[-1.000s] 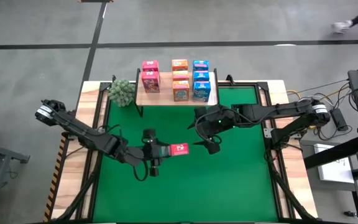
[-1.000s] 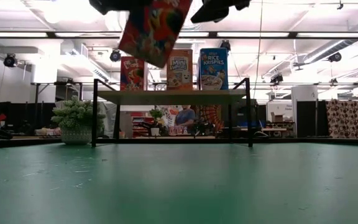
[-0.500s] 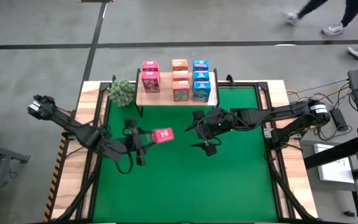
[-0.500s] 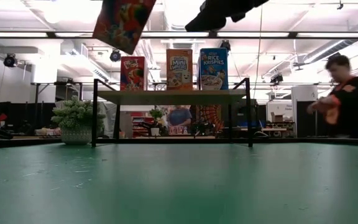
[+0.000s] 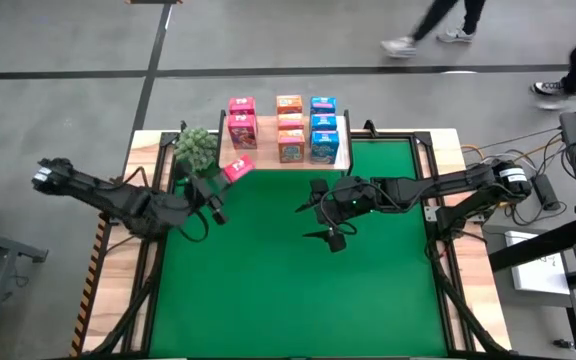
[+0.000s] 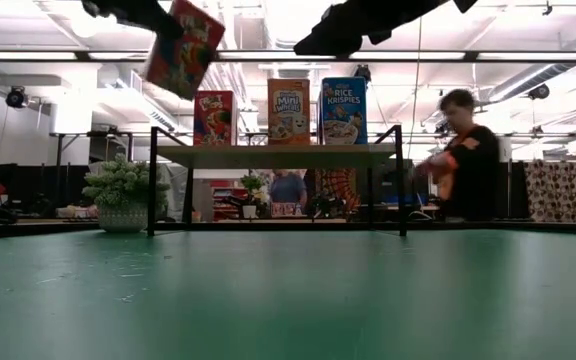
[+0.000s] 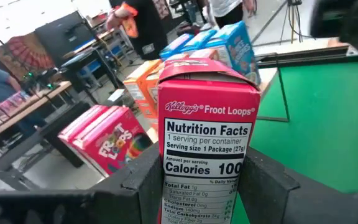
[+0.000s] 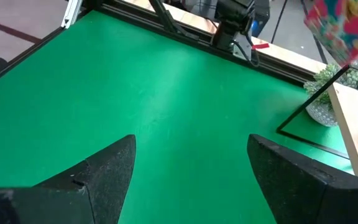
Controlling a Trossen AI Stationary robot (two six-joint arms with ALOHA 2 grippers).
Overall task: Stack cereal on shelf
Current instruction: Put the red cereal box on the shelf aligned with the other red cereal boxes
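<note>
Item: pink-red cereal box [image 5: 236, 170]. Held in your left gripper [image 5: 211, 191], both fingers clamped on its broad faces, nutrition panel facing the wrist camera. It is carried high and tilted, just in front of the shelf's [image 5: 340, 159] near-left edge and beside the plant [image 5: 196, 147]. Judged reason: the lift lets it clear the shelf's front edge before it goes down in the pink-red column.

Item: boxes already on the shelf. Two pink-red [image 5: 242, 120], three orange [image 5: 290, 128], three blue [image 5: 323, 128], ranked by colour in three columns running front to back. The pink-red column is one short, so the held box looks to be the last.

Item: your right gripper [image 5: 330, 220]. Fingers spread wide, nothing between them, hovering over the green mat [image 5: 298, 290] right of centre. Probably parked clear of the left arm's path.

Changes over the last second: the held box has travelled from mid-mat toward the shelf's left end, the left arm swinging back and outward with it. The right gripper has shifted slightly. A person [image 6: 461, 155] now shows in the room behind the tabletop.
</note>
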